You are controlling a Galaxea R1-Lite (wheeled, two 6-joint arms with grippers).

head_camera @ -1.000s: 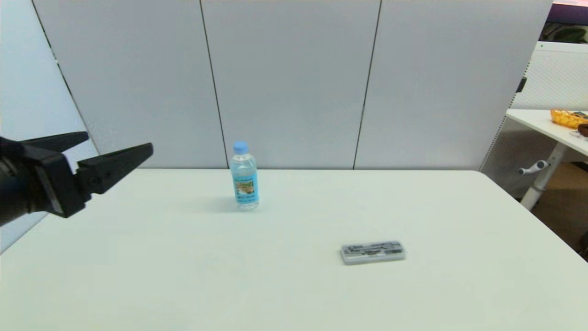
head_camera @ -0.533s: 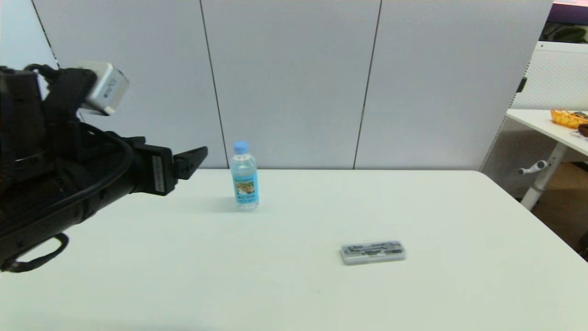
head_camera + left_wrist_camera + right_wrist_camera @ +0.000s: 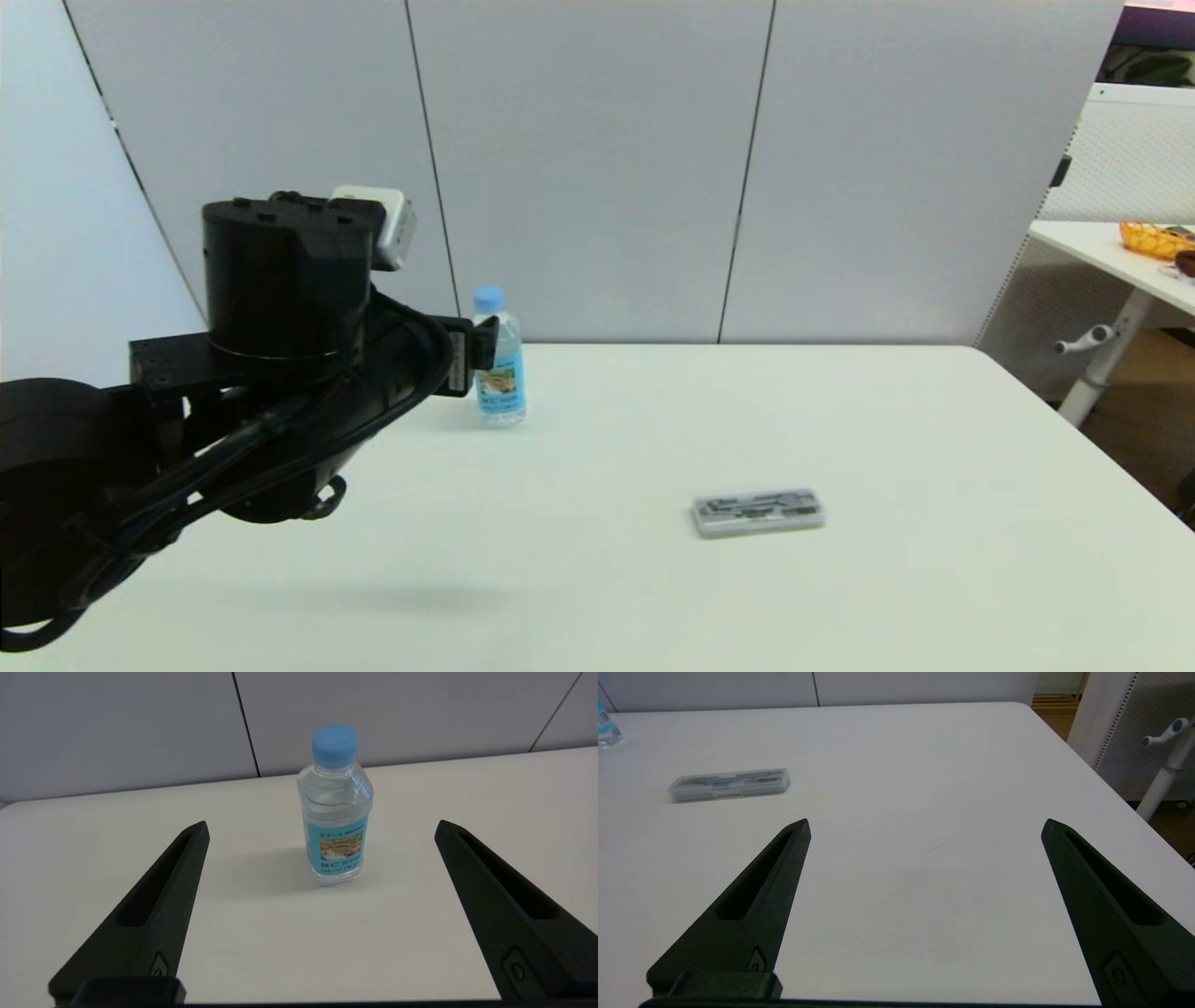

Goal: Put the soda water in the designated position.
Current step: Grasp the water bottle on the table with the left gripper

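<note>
Since a second ago your left arm has swung in from the table's left edge toward the middle, and its left gripper now sits just short of the soda water, while the bottle and the grey case lie where they did. You can see the soda water standing upright on the white table near the far edge, close to the grey wall panels, with its light-blue cap on. From the left wrist camera, the bottle stands ahead of the two black fingers, roughly centred in the wide gap between them and beyond their tips; neither finger touches it. The fingers are spread wide and hold nothing. In the head view the arm's wrist housing covers part of the bottle's left side, so you cannot judge from there how near the tips are. Your right gripper hovers over the near right part of the table, its fingers likewise spread apart and empty. The grey case lies flat well apart from the bottle, toward the right and nearer the robot.
</note>
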